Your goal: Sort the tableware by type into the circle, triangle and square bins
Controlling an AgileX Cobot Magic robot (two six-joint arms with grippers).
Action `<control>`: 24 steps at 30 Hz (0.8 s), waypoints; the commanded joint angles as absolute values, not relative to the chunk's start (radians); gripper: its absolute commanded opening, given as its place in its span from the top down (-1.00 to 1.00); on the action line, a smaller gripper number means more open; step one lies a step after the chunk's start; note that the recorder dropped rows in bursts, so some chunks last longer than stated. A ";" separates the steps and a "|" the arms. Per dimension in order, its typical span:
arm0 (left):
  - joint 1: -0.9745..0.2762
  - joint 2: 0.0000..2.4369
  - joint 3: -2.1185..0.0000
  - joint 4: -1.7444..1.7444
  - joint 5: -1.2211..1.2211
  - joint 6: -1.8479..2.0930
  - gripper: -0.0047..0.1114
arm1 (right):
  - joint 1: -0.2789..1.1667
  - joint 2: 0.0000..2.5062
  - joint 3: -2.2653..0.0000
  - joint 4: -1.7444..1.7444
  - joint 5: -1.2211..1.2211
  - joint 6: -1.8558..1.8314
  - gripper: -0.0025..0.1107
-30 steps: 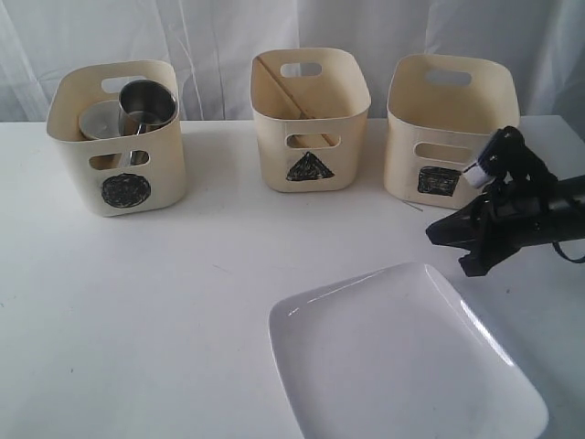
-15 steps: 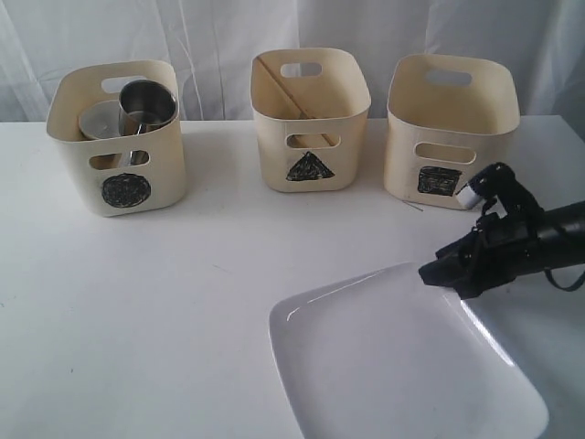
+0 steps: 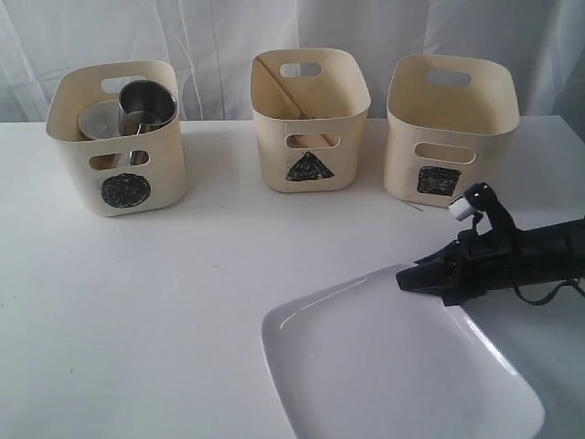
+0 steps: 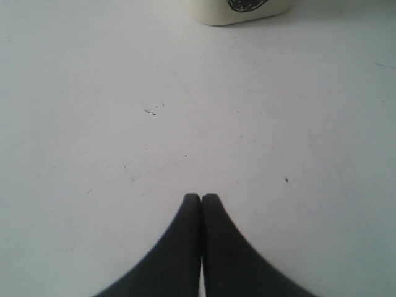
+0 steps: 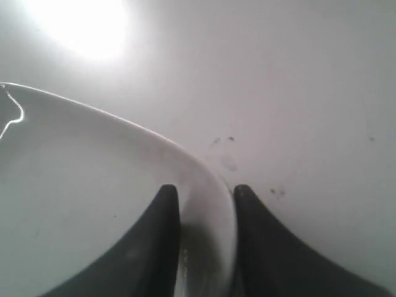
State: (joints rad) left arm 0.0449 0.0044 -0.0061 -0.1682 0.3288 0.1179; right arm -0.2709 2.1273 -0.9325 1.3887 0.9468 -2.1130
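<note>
The large white square plate [image 3: 384, 366] lies on the table at the front right. My right gripper [image 3: 407, 277] reaches in from the right and is closing on the plate's far rim [image 5: 93, 204], one finger inside the plate and one outside [image 5: 206, 192]. My left gripper [image 4: 202, 197] is shut and empty above bare table, and is out of the exterior view. A steel mug [image 3: 146, 102] and a steel bowl [image 3: 102, 121] sit in the circle bin [image 3: 119, 183]. A wooden chopstick [image 3: 279, 87] leans in the triangle bin [image 3: 311, 137]. The other tableware is hidden.
The square bin [image 3: 451, 128] stands at the back right, just behind my right arm. The three bins form a row along the table's back. The circle bin's base [image 4: 238, 9] shows ahead of the left gripper. A white curtain hangs behind.
My right gripper has come down and to the left, from beside the square bin onto the plate's far rim. The plate has shifted slightly left.
</note>
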 commanded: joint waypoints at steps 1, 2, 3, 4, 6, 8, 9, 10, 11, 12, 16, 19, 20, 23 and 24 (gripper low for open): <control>0.048 0.000 0.000 -0.177 0.336 0.111 0.92 | -0.268 2.177 -0.921 1.097 0.806 -2.120 0.96; 0.048 0.000 0.000 -0.177 0.336 0.111 0.92 | -0.268 2.175 -0.921 1.073 0.789 -2.079 0.96; 0.048 0.000 0.000 -0.177 0.336 0.111 0.92 | -0.268 2.167 -0.921 1.055 0.774 -2.038 0.96; 0.048 0.000 0.000 -0.177 0.336 0.111 0.92 | -0.268 2.159 -0.921 1.037 0.762 -2.001 0.96; 0.048 0.000 0.000 -0.177 0.336 0.111 0.92 | -0.268 2.136 -0.921 1.024 0.759 -1.954 0.96; 0.048 0.000 0.000 -0.177 0.336 0.111 0.92 | -0.268 2.078 -0.921 1.026 0.791 -1.927 0.96; 0.048 0.000 0.000 -0.177 0.336 0.111 0.92 | -0.268 2.026 -0.921 1.029 0.843 -1.925 0.96; 0.048 0.000 0.000 -0.177 0.336 0.111 0.92 | -0.268 2.000 -0.921 1.029 0.874 -1.923 0.96; 0.048 0.000 0.000 -0.177 0.336 0.111 0.92 | -0.268 1.959 -0.921 1.022 0.917 -1.921 0.96; 0.048 0.000 0.000 -0.177 0.336 0.111 0.92 | -0.268 1.939 -0.921 1.010 0.930 -1.906 0.96; 0.048 0.000 0.000 -0.177 0.336 0.111 0.92 | -0.268 1.884 -0.921 0.830 0.963 -1.758 0.96; 0.048 0.000 0.000 -0.177 0.336 0.111 0.92 | -0.268 1.887 -0.917 0.683 0.961 -1.666 0.96; 0.048 0.000 0.000 -0.177 0.336 0.111 0.92 | -0.268 1.887 -0.917 0.651 0.955 -1.646 0.96; 0.048 0.000 0.000 -0.177 0.336 0.111 0.92 | -0.268 1.887 -0.917 0.660 0.887 -1.629 0.96; 0.048 0.000 0.000 -0.177 0.336 0.111 0.92 | -0.268 1.887 -0.917 0.660 0.871 -1.617 0.96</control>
